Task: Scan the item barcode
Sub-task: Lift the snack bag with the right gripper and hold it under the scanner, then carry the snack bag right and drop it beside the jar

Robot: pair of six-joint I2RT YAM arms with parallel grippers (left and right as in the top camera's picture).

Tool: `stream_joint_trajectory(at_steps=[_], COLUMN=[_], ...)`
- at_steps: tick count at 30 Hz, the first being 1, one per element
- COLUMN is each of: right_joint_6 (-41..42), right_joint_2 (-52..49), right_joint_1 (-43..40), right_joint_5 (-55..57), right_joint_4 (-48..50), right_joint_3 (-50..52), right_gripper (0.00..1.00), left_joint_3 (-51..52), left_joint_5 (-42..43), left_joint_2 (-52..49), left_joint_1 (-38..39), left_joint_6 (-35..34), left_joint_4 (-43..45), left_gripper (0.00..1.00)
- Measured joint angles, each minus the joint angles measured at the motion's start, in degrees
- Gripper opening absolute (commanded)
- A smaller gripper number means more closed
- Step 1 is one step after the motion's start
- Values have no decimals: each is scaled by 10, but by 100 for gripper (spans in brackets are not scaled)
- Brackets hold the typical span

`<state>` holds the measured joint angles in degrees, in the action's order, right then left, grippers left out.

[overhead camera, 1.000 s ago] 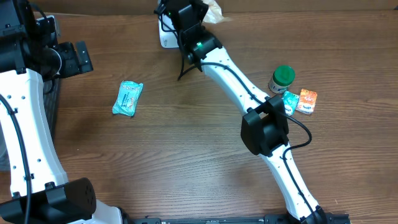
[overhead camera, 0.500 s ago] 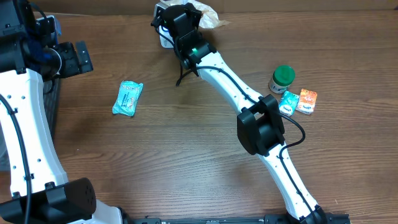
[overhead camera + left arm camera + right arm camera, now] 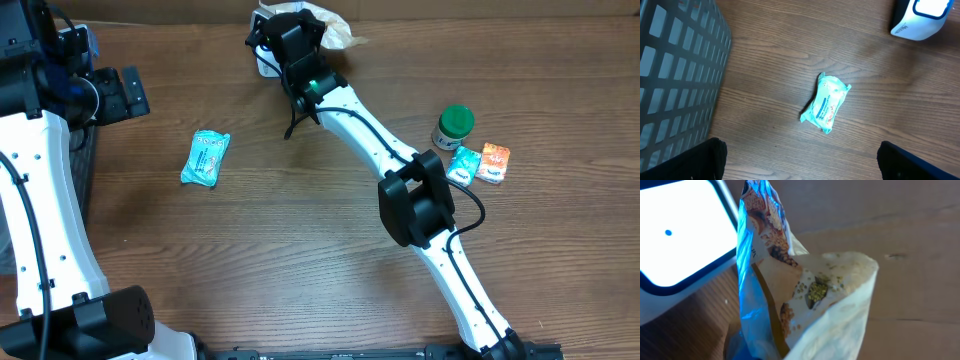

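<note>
Beside the white scanner, a crinkled snack bag is held clamped in the right gripper — the left gripper is spread wide above a teal packet.

Your left wrist cam is looking pretty much straight down at the teal packet. It's lying flat on the wooden table, tilted so its top end leans right. Well off to the packet's left you've got the dark grid basket. Up and to the right of the packet, the white scanner pokes in, cut off by the frame. Your left gripper is spread wide, with its dark fingers below-left and below-right of the packet, neither touching it.
</note>
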<state>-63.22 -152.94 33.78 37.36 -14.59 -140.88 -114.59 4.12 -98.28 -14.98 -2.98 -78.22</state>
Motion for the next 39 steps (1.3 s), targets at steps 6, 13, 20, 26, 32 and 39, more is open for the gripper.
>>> stream_joint_trajectory(at_steps=[6,13,20,26,32,39], right_joint_6=[0,11,81,308,477,588], right_joint_2=[-5,-5,32,236,302,285], right_joint_1=[0,0,5,24,-7,-133], right_joint_5=[6,32,32,-60,-225,-315], right_joint_4=[17,10,-94,-449,-697,-724], right_joint_3=[0,0,7,4,-1,117], right_gripper=[4,4,4,6,8,8], left_joint_3=[0,0,0,0,0,0], left_joint_5=[0,0,0,1,0,0], left_joint_2=[0,0,0,0,0,0], left_joint_1=[0,0,0,0,0,0], left_joint_6=[0,0,0,0,0,0], left_joint_4=[0,0,0,2,0,0], left_gripper=[100,99,99,100,100,100])
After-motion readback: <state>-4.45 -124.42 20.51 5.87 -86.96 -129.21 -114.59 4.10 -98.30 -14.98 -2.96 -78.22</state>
